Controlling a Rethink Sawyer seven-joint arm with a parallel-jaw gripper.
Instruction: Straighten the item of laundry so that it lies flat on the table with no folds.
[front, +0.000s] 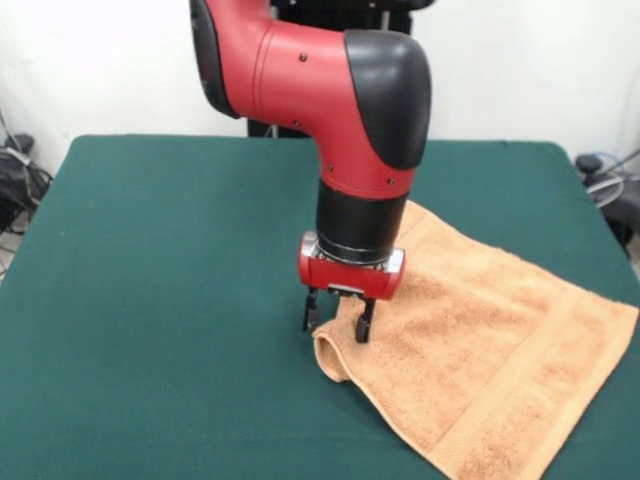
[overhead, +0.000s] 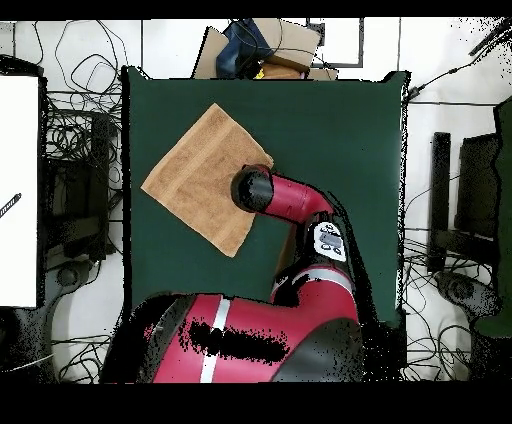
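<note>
The item of laundry (front: 490, 350), a light orange-tan towel, lies on the dark green table (front: 160, 260) at the right, reaching the near edge. Its left corner curls up into a small fold (front: 335, 358). My gripper (front: 338, 318) hangs just above that curled corner, open, with one fingertip over bare table and the other over the towel's edge. In the overhead view the towel (overhead: 200, 175) lies as a diamond on the table's (overhead: 330, 120) left half. There the arm's black wrist (overhead: 252, 190) covers the towel's right corner and hides the fingers.
The red arm (overhead: 300, 200) reaches across the table's middle toward the towel. Cables and equipment lie off the table at both sides (overhead: 70, 150) (overhead: 450, 200). A cardboard box (overhead: 265, 50) sits beyond the far edge.
</note>
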